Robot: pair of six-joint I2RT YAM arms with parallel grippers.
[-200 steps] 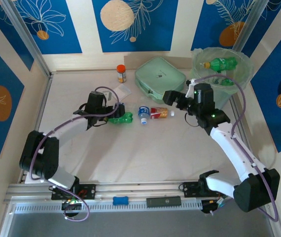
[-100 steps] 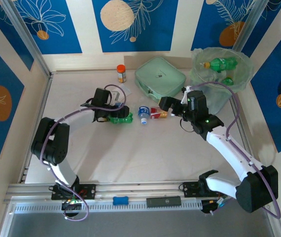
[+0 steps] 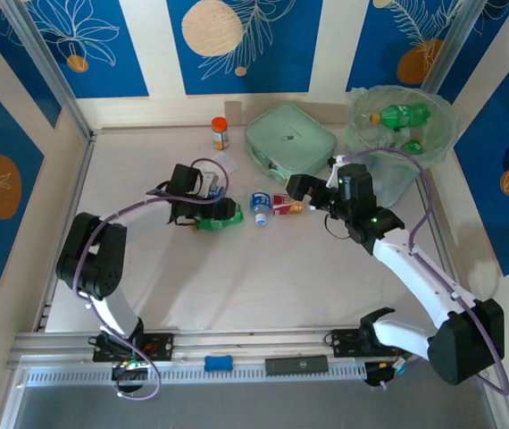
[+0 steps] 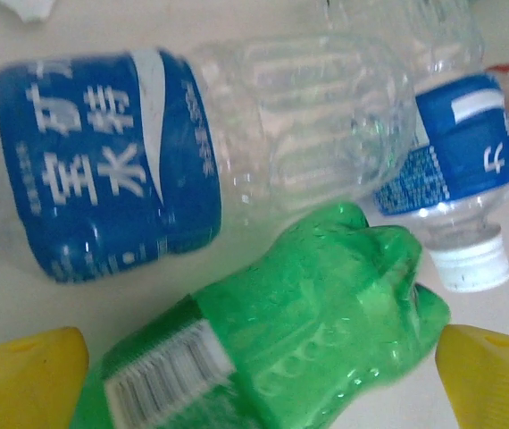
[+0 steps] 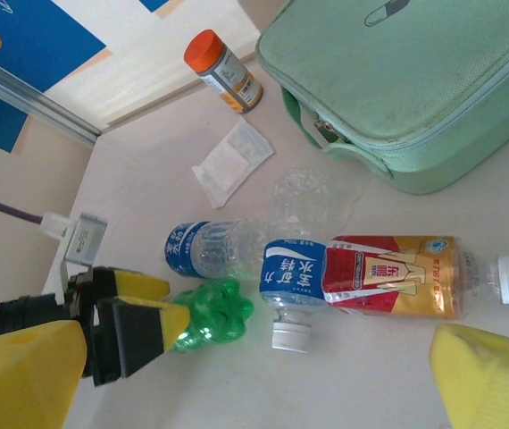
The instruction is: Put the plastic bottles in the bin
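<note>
A green bottle [image 4: 290,331] lies on the table between the yellow fingers [image 4: 24,380] of my left gripper [image 4: 259,380], which is open around its labelled end. In the top view that left gripper [image 3: 206,210] sits over the green bottle [image 3: 224,217]. Beside it lie a blue-labelled clear bottle [image 5: 205,248], a second one with a white cap [image 5: 292,273] and a red-labelled bottle [image 5: 388,277]. My right gripper [image 3: 299,189] hangs open over the red-labelled bottle [image 3: 287,205], holding nothing. The bin [image 3: 433,147] at the back right has green bottles [image 3: 399,115] inside.
A mint-green case [image 3: 290,143] lies behind the bottles, with an orange-capped jar [image 3: 221,132] and a white packet [image 5: 232,161] to its left. A crushed clear bottle [image 5: 304,197] lies by the case. Blue patterned walls close in the table.
My left gripper has slid right, so its open fingers now straddle the green bottle. The right gripper has barely moved and is still by the red-labelled bottle.
</note>
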